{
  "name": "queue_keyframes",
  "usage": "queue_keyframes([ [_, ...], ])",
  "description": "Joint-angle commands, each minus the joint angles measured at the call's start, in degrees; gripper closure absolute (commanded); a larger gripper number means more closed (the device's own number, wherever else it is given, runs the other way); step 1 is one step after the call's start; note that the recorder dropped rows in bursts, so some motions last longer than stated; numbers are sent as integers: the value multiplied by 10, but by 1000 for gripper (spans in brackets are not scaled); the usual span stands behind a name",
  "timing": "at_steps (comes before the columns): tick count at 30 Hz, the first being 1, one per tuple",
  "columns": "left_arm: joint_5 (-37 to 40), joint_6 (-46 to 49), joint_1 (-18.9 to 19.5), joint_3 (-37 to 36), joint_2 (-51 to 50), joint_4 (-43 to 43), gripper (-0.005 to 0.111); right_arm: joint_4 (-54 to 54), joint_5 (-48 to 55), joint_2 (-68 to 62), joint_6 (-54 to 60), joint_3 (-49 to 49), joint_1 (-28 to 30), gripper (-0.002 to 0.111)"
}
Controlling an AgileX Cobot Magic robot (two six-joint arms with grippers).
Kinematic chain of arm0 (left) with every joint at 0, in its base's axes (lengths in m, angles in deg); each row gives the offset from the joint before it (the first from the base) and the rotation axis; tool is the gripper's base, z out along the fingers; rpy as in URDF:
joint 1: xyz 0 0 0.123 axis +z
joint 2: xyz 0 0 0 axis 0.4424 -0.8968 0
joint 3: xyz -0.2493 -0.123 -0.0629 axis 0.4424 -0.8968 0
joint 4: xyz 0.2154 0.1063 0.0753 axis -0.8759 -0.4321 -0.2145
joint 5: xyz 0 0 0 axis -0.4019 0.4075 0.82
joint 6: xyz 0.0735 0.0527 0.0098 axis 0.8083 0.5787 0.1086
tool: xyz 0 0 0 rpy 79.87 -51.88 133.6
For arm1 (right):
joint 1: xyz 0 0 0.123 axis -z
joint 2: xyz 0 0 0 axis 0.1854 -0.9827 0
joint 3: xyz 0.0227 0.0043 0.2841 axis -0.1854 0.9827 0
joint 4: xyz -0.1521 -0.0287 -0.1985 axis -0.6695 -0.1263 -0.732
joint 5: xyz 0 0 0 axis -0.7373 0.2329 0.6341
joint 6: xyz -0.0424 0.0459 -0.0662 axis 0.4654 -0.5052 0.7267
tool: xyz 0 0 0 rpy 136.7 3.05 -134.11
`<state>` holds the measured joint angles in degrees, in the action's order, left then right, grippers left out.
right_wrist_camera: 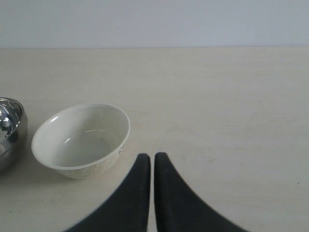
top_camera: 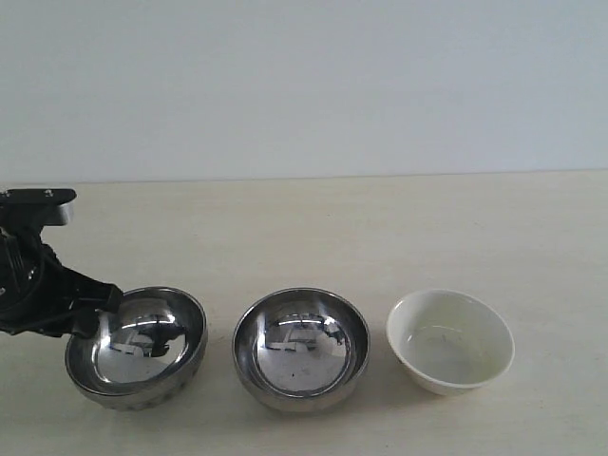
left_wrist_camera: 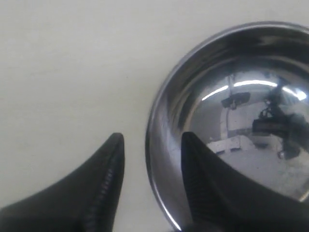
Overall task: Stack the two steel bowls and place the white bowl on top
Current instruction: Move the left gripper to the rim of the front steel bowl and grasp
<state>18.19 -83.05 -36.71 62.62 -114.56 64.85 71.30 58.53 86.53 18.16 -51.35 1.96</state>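
Three bowls stand in a row on the table. The left steel bowl (top_camera: 142,344) (left_wrist_camera: 241,111) has my left gripper (top_camera: 103,309) (left_wrist_camera: 152,137) open astride its left rim, one finger inside the bowl and the other outside with a gap to the rim. The second steel bowl (top_camera: 302,348) (right_wrist_camera: 7,130) sits in the middle. To its right is the white bowl (top_camera: 450,340) (right_wrist_camera: 82,137), empty. My right gripper (right_wrist_camera: 152,155) is shut on nothing above bare table, just beside the white bowl; the exterior view does not show it.
The pale tabletop (top_camera: 380,228) runs back to a plain wall. The left arm's black body (top_camera: 33,275) stands at the table's left edge.
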Motion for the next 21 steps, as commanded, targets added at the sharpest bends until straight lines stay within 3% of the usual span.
queue_keyframes([
  [1,-14,-7,2,-7,-21,-1,70,-4,-2,3,0,3,2,108],
  [11,-18,-7,2,-7,-45,0,74,-4,-2,3,0,3,2,108],
  [21,-18,-7,2,-7,-47,0,103,-4,-2,3,0,3,2,108],
])
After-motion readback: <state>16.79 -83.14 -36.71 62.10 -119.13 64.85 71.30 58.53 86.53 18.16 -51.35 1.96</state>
